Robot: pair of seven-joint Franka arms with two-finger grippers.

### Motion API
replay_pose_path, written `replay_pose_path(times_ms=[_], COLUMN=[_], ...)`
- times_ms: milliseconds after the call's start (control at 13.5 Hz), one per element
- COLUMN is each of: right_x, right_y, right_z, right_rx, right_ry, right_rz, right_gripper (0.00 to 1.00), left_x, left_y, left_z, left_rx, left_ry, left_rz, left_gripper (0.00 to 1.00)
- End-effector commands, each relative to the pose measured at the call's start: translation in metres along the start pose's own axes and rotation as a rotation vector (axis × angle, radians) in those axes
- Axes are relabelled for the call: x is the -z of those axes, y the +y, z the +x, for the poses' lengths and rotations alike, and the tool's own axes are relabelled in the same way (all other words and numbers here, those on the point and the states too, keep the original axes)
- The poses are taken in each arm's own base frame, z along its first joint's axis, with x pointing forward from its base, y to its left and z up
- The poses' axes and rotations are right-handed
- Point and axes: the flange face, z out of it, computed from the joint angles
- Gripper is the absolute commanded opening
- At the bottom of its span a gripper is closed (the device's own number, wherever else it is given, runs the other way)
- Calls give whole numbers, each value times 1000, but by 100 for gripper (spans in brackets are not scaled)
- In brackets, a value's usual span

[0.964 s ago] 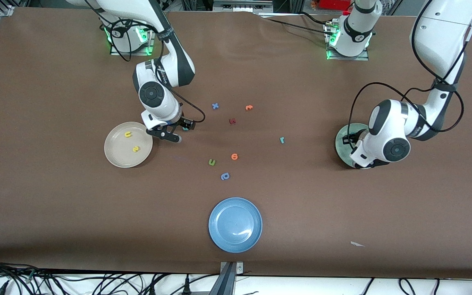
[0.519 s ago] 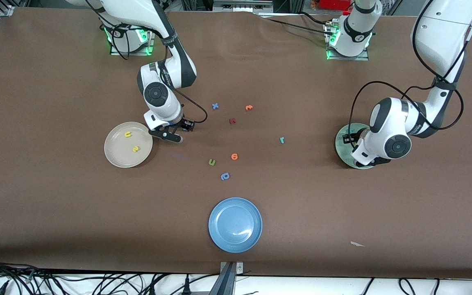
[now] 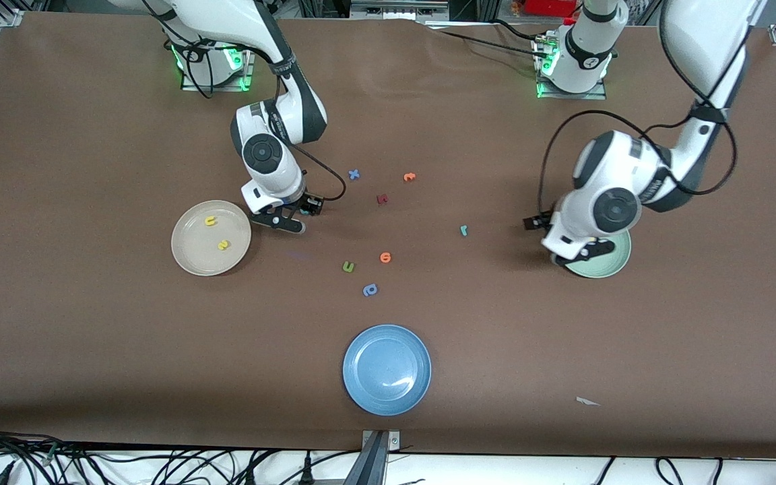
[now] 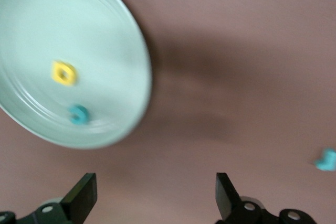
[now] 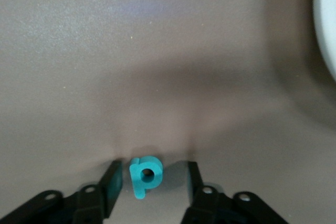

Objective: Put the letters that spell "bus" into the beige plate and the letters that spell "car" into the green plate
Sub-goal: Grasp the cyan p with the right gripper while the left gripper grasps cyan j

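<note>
Leaving green plate (image 3: 613, 266), left tool (image 4: 152, 200) opened

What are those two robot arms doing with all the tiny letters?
They are sorting letters onto plates. The right gripper is low over the table beside the beige plate, its open fingers either side of the teal "b". The plate already holds a yellow "u" and "s". The left gripper is open by the green plate, which holds a yellow "a" and teal "c". The teal "r" still lies on the table.

Left end effector (image 4: 152, 203) gapes wide; right end effector (image 5: 152, 182) hangs low, fingers parted.
</note>
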Motion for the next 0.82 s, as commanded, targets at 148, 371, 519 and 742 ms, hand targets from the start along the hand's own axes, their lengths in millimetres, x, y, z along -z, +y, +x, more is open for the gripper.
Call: replay_pose_path(times_ms=[148,371,519,742], right_x=[-7,5,31,98], right_y=[-4,-4,11,71], right_z=[-6,-2,15,77], right_rx=[14,26,15,89], right_ry=[22,27,-1,-122], right_rz=[-1,14,11,-26], right_gripper=[28,9,8,9], left_x=[-8,-29,-29,-48], left_y=[78,115,122,122], left_z=[-53,-63,-58,-51], left_rx=[141,197,190,143], left_ry=[62,112,132,157], left_rz=[-128,-252,-292,-252], left_gripper=[99,95,91,82])
